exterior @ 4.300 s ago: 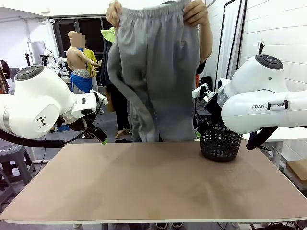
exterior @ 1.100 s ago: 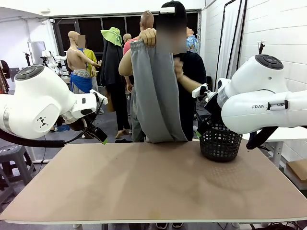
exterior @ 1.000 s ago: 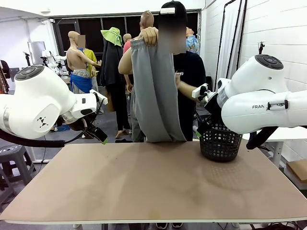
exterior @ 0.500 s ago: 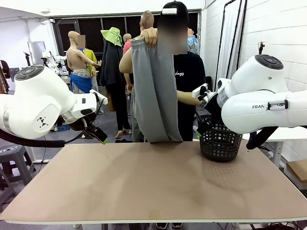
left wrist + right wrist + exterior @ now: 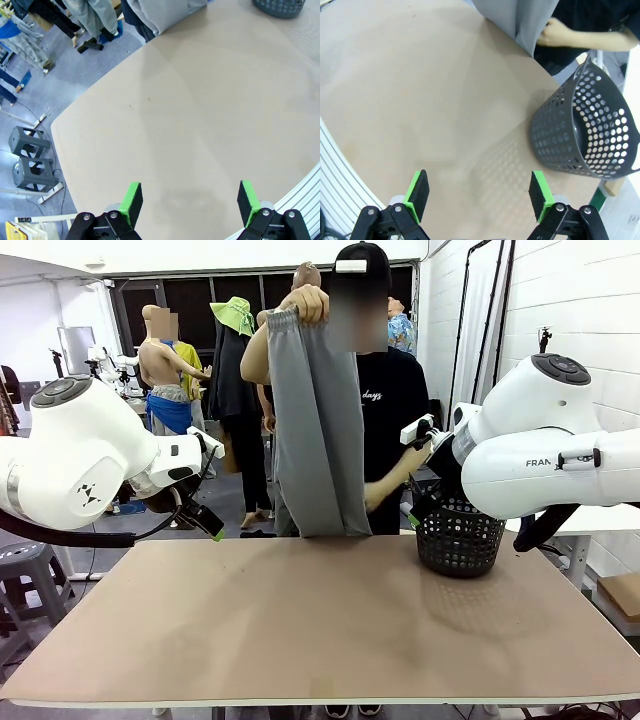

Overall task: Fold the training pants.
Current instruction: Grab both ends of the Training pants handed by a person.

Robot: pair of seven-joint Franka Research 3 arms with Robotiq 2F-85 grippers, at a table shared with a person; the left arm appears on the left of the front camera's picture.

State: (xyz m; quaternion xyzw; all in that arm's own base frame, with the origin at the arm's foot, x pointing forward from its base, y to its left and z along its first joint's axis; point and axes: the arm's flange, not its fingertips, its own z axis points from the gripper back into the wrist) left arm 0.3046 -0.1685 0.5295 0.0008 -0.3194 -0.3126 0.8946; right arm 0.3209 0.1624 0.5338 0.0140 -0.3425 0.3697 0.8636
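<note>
Hanging from the person's hand (image 5: 303, 303) at twelve o'clock, the training pants (image 5: 318, 430) look halved lengthwise; cross folds remain. My left gripper (image 5: 189, 200) and right gripper (image 5: 480, 192) stand spread, empty.

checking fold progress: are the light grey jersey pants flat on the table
No, the light grey jersey training pants hang from a person's raised hand, past the beige table.

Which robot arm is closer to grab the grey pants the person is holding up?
Probably the right. The training pants hang with their hem nearer the open right gripper, by the person's hand, though the basket stands close.
</note>
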